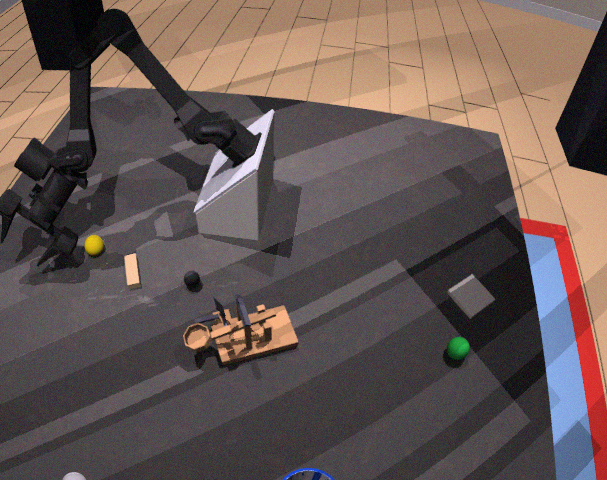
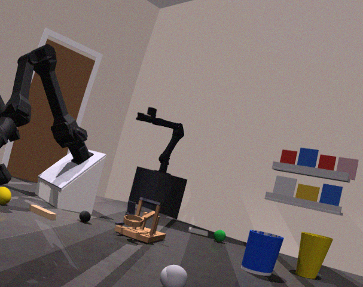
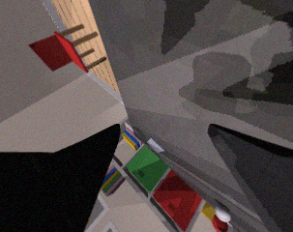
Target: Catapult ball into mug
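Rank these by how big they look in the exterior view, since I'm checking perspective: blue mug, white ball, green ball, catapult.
1. Catapult
2. Blue mug
3. White ball
4. Green ball

Blue mug [image 2: 262, 252] stood left of yellow cup [image 2: 313, 255]; catapult [image 2: 141, 233] farther left, beyond white ball [image 2: 173, 276].
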Available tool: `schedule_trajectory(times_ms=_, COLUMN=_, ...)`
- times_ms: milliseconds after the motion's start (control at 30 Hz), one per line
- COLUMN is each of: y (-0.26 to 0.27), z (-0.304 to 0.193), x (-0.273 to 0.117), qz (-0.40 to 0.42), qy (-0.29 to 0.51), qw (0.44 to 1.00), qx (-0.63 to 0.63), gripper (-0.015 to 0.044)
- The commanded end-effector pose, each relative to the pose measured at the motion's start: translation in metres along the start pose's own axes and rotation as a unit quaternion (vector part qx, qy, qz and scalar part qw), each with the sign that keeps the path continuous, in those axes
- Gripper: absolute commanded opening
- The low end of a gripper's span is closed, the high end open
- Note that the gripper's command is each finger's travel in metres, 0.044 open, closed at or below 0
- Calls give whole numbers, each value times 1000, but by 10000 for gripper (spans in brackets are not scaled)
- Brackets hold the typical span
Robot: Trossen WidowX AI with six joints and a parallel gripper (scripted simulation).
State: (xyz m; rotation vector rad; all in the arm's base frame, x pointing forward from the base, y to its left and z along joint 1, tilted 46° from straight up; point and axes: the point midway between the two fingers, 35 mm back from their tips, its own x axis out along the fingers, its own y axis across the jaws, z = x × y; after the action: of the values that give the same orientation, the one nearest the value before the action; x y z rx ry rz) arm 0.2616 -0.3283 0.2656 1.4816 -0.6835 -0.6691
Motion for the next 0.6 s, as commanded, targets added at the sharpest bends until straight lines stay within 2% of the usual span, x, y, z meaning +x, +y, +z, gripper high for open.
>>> schedule_trajectory(times_ms=0, y=-11, z=-15, x=7, qz=-23, qy=14, qw=999, qx=-35, gripper=440)
schedule_trajectory(times_ms=567, y=-63, z=-73, x=18, qz=-115, qy=80, qw=971, qx=-193, gripper=440)
